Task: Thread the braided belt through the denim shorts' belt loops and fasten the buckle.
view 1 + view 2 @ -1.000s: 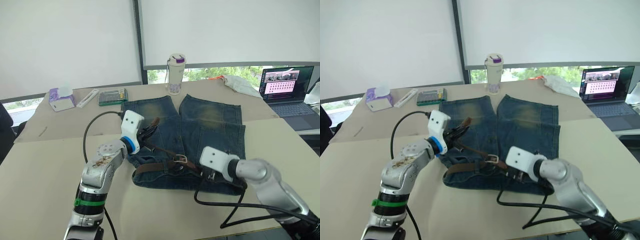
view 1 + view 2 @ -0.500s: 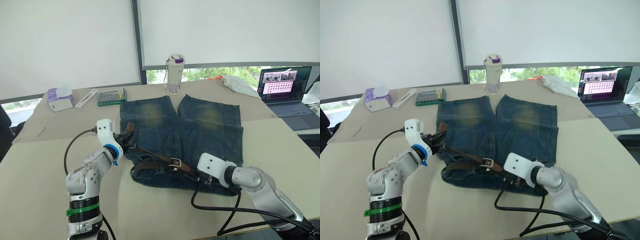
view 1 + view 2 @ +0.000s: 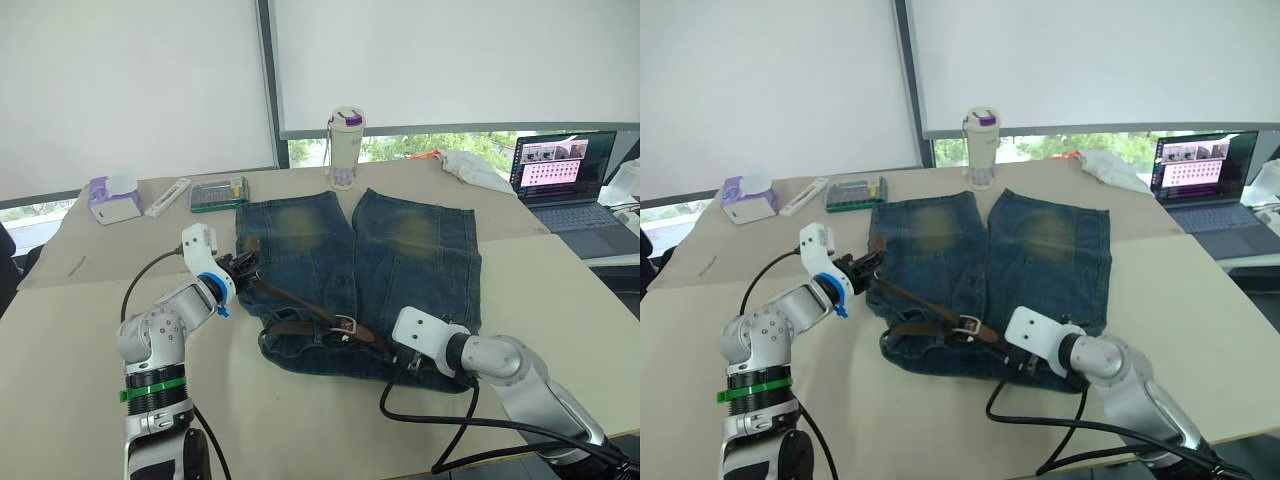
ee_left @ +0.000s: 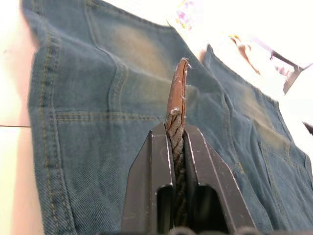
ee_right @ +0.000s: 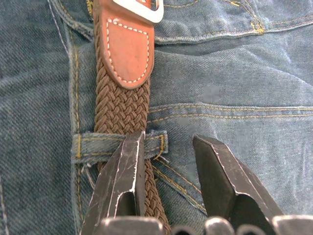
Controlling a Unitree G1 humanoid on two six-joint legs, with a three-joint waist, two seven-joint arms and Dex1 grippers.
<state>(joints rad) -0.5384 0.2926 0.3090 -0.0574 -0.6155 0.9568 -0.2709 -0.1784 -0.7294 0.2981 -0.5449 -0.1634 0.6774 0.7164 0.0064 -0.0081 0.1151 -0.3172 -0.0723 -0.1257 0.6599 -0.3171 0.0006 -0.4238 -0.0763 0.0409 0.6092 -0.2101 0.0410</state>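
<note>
**A:** Denim first, then. Where do things lie, starting at the left?

**B:** At the left, the left gripper [image 4: 177, 142] is clamped on the free tip of the belt [image 3: 300, 303], holding it up off the shorts [image 3: 420, 250] above their left edge. From there the strap runs on a slant, down and rightward across the waistband to the buckle [image 3: 345, 324] near the middle.

**A:** And the right side?

**B:** The right gripper [image 5: 168, 147] sits low on the waistband, fingers parted, holding nothing. One finger rests on the belt just where it passes under a loop [image 5: 120, 144]; the other lies on bare denim beside it. The buckle's leather tab is just beyond that loop.

**A:** So what does the next move turn on?

**B:** I'd say the belt's long axis. It lies diagonal, not along the waistband, so the tip points away from any loop it must enter. The left gripper is the nearer one and already has it; the right seems placed to pin the cloth.

**A:** Anything in the way?

**B:** Not much. A bottle [image 3: 344, 148], a tissue box [image 3: 113, 197] and a small green case [image 3: 217, 194] stand well behind the shorts, and a laptop [image 3: 565, 175] far right. The bunched waistband itself looks the likelier snag.
</note>
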